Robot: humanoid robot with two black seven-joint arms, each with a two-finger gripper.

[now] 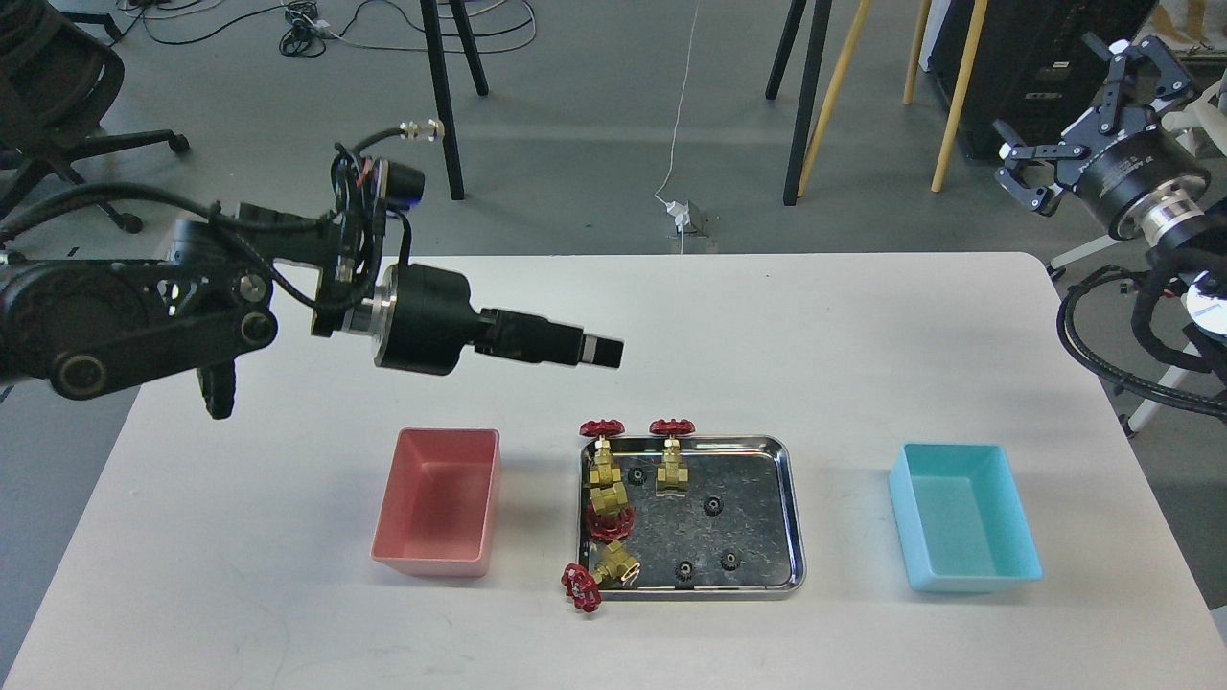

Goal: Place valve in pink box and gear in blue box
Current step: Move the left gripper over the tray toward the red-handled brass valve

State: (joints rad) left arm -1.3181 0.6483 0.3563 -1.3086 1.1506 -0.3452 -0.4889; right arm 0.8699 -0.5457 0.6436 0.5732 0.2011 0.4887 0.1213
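Several brass valves with red handwheels lie along the left side of a shiny steel tray (792, 508): two upright at the back (602, 455) (672, 458), one in the middle (609, 513), one at the front-left corner (602, 575) with its wheel over the rim. Several black gears (712, 504) (731, 559) lie in the tray. The pink box (433, 565) stands left of the tray and is empty. The blue box (973, 578) stands right of it and is empty. My left gripper (602, 352) hangs above the table behind the tray, pointing right, seen side-on. My right gripper (1059, 101) is open, high off the table's far right corner.
The white table (240, 575) has its rounded far-right corner near my right arm. Beyond its far edge are stand legs (810, 96), floor cables and a black office chair (57, 105) at the upper left.
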